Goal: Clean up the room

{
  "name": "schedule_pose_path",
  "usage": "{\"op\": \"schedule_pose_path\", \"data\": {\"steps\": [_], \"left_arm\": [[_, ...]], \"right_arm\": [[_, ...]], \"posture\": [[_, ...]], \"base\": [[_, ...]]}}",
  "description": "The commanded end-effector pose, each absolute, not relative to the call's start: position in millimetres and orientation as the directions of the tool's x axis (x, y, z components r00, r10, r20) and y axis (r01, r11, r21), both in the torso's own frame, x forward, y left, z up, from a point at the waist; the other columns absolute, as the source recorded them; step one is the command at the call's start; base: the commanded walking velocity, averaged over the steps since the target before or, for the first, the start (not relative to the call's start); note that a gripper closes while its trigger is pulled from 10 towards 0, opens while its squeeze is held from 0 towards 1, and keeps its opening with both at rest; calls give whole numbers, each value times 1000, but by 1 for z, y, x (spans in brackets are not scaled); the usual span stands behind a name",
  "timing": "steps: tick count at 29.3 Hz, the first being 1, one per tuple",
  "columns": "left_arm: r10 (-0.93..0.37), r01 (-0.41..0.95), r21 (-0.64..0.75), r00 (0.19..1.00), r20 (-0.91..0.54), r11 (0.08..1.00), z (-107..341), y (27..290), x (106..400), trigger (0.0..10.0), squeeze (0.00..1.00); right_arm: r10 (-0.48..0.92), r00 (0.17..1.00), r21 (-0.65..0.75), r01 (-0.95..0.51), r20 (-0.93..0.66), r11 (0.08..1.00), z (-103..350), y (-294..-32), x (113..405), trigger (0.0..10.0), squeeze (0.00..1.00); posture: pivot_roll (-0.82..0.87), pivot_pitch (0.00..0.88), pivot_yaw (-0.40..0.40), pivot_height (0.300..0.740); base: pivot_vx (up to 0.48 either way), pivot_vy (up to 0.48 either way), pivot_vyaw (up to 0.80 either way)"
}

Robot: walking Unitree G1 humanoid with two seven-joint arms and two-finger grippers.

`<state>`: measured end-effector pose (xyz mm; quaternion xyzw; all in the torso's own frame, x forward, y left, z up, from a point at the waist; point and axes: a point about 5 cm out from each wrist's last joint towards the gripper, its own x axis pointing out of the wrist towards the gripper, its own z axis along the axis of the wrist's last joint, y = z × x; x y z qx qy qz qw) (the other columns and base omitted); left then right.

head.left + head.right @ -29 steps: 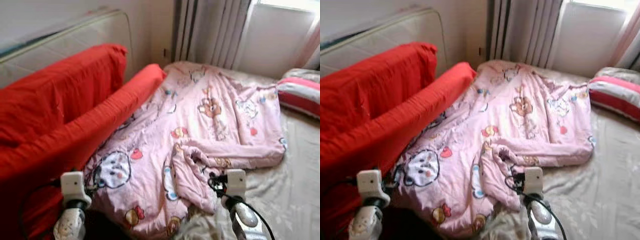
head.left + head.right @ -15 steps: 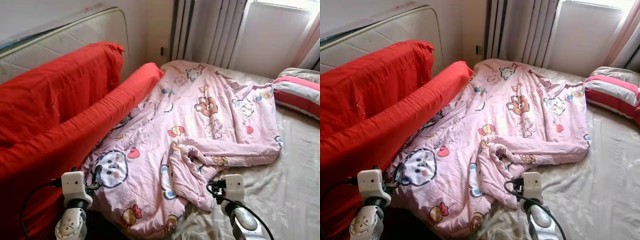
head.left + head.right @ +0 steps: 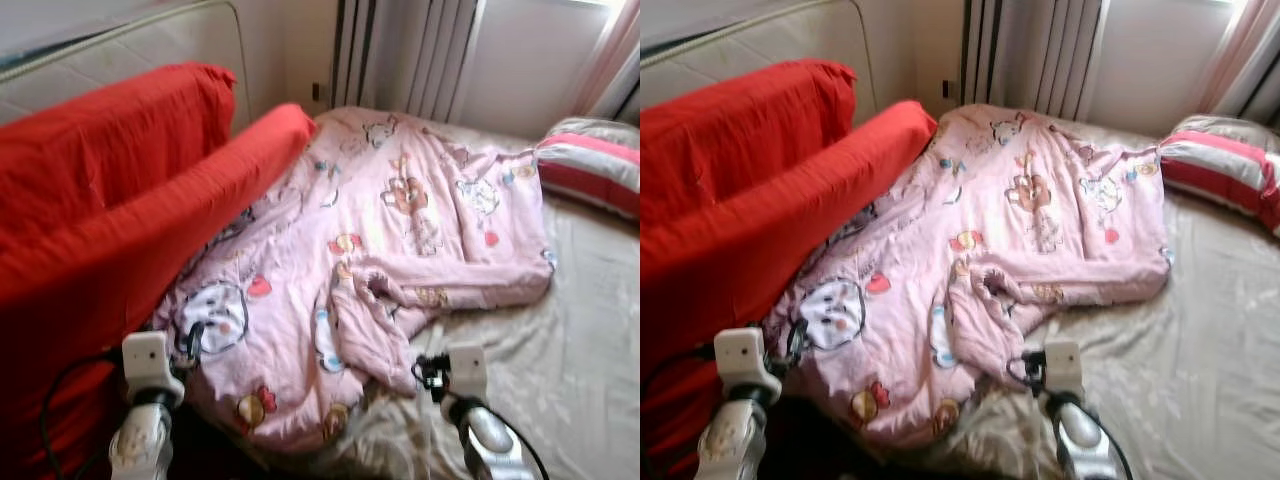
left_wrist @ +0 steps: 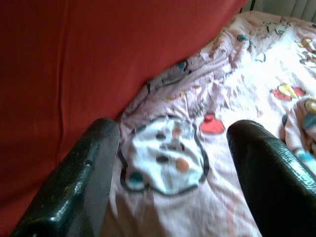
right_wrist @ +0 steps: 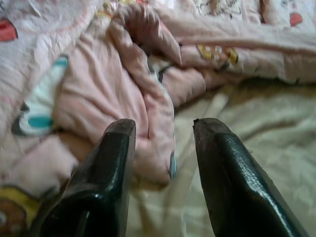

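A pink quilt (image 3: 400,230) with cartoon prints lies rumpled across the bed, one corner folded over near its near edge. My left gripper (image 4: 170,148) is open and hovers over the quilt's round white cartoon face (image 4: 165,160), beside the red cover. My right gripper (image 5: 160,133) is open too, pointing at the folded pink corner (image 5: 143,98) where it meets the beige sheet (image 5: 247,128). Both wrists show at the bottom of the eye views, the left wrist (image 3: 148,365) and the right wrist (image 3: 462,375). Neither gripper holds anything.
A big red-covered cushion or mattress (image 3: 110,200) leans along the bed's left side against a pale headboard (image 3: 130,50). A pink and white striped pillow (image 3: 595,160) lies at the right. Curtains (image 3: 400,50) hang behind the bed.
The camera has shifted, so the whole scene sits a little higher, with some blur. Both arms have moved and sit a little lower and both grippers stay open.
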<state>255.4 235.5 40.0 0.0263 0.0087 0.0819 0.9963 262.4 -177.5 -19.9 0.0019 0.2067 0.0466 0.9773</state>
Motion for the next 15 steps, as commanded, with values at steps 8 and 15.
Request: {"op": "schedule_pose_path", "data": {"steps": [8, 15], "left_arm": [[144, -142, 48, 988, -47, 989, 35, 229, 253, 10000, 0], [135, -132, 50, 989, -58, 990, 34, 228, 256, 10000, 0]], "right_arm": [[109, 906, 39, -102, -408, 994, -19, -175, 266, 10000, 0], [122, 908, 51, -111, -401, 993, -17, -173, 267, 10000, 0]], "posture": [[98, 39, -46, 626], [100, 29, -44, 626]], "base": [[0, 0, 0], [0, 0, 0]]}}
